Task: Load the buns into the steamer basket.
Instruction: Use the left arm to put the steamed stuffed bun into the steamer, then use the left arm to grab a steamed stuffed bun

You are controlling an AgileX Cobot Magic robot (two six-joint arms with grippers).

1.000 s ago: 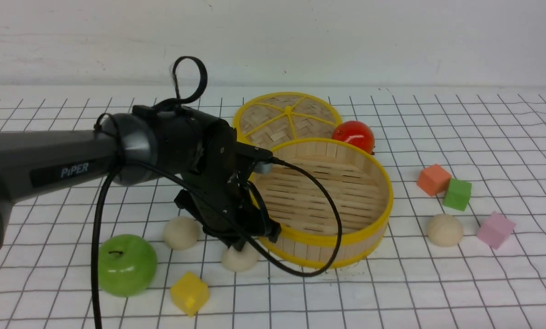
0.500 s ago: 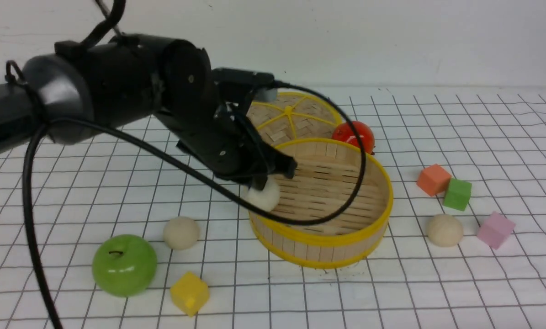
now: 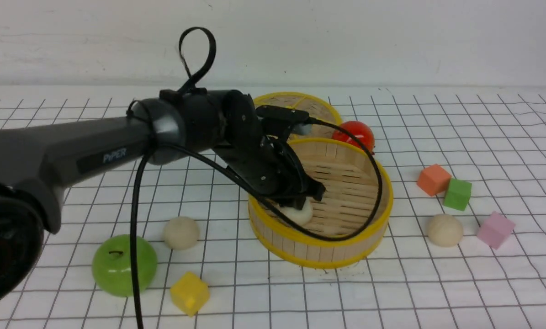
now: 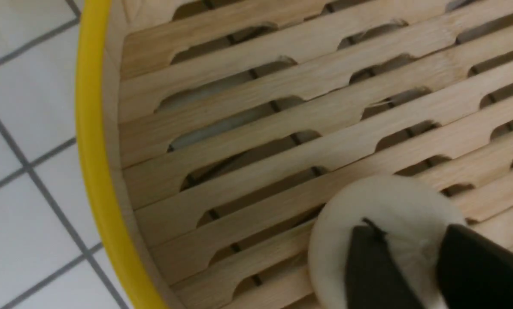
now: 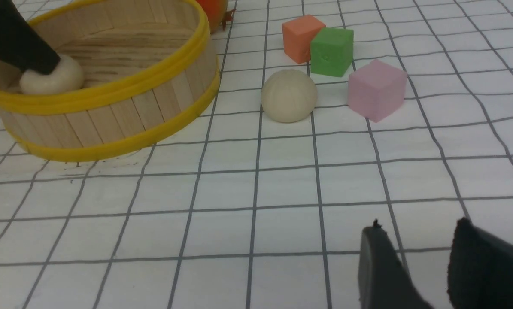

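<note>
So the left gripper has its jaws opening to release the bun right beneath them, low inside the steamer basket by its near-left wall, while the right gripper, jaws apart and empty, is nearer the loose bun by the pink cube.

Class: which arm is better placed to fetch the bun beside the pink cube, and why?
Right. The right gripper is open, empty, facing that bun; the left gripper is in the steamer basket, letting go of another bun.
</note>
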